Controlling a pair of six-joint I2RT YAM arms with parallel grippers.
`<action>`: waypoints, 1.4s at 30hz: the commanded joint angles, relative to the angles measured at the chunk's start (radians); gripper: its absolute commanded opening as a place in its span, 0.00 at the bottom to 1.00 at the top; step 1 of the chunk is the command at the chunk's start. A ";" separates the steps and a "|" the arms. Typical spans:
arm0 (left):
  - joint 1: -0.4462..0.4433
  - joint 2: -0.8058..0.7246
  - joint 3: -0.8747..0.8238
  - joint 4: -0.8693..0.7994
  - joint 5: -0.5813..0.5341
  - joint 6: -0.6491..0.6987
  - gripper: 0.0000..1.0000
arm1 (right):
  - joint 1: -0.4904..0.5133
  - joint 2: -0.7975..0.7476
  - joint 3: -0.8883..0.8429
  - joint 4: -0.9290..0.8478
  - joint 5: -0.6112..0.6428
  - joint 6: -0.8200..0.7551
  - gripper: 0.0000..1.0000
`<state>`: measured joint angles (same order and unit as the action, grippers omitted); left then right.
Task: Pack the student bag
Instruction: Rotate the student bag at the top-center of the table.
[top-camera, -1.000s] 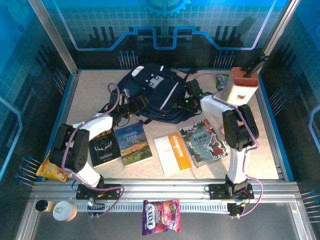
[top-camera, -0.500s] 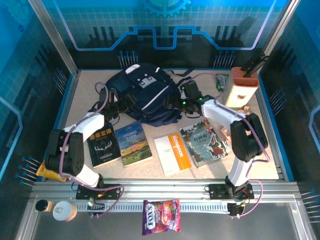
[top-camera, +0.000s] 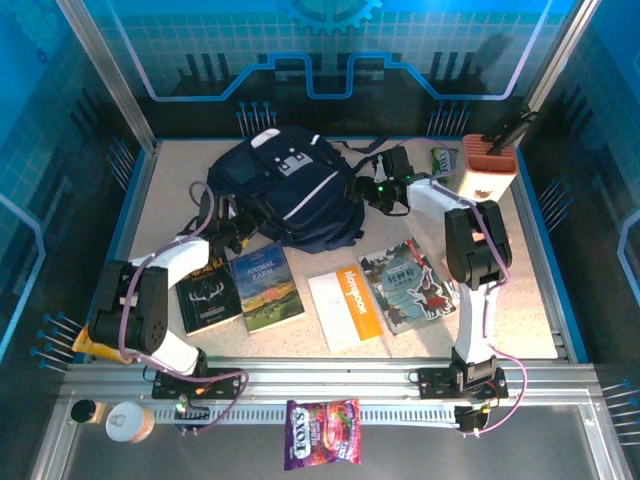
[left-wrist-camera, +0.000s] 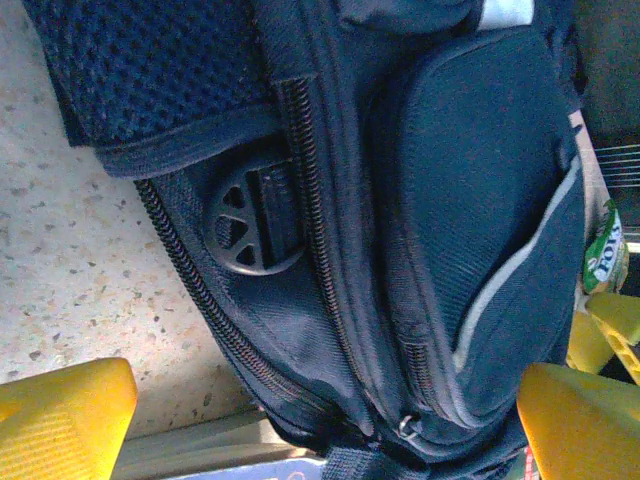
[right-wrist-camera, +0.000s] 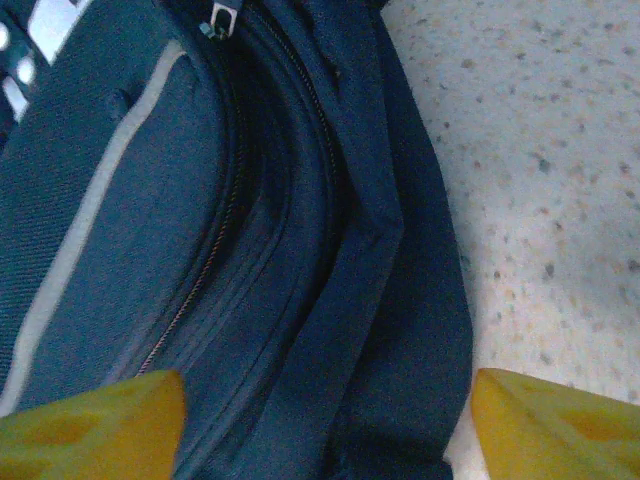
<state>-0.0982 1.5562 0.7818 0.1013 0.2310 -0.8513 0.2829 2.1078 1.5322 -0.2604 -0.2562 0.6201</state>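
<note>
Tabletop lies bare at the far left, a strip of open room between the blue side wall and the student bag; at the near left an orange snack packet is half hidden under the left arm. The left gripper sits at the bag's near left edge, yellow fingers spread wide and clamping nothing, a round black buckle ahead of them. Near of the bag runs a row of flat things: a black book, its far corner under the left arm, a book titled Animal Farm, a white and orange notebook and an illustrated book. The bag lies flat in the far middle of the table, front pocket up, its long axis slanting from far left to near right: the end with the pale patches points far and slightly left, the other end toward the notebook. Its black straps trail out on the right, tangled and hard to follow. The right gripper straddles the bag's right side edge, jaws apart with dark fabric between them; whether the pads press it cannot be told. Further right, bare table opens out to a green packet and a tall cream and orange holder in the far right corner.
</note>
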 joint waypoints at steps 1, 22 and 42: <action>-0.004 0.043 0.025 0.062 0.062 -0.049 0.98 | 0.004 0.051 0.046 -0.041 -0.055 0.038 0.55; -0.064 0.258 0.255 0.160 0.233 -0.033 0.96 | -0.065 -0.286 -0.250 0.118 -0.119 0.108 0.00; 0.013 0.300 0.516 -0.158 0.067 0.186 0.97 | 0.246 -0.374 -0.422 0.330 -0.119 0.411 0.00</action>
<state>-0.0891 1.8641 1.2594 0.0120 0.3332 -0.7574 0.4427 1.6741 1.0733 -0.0288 -0.3363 0.9653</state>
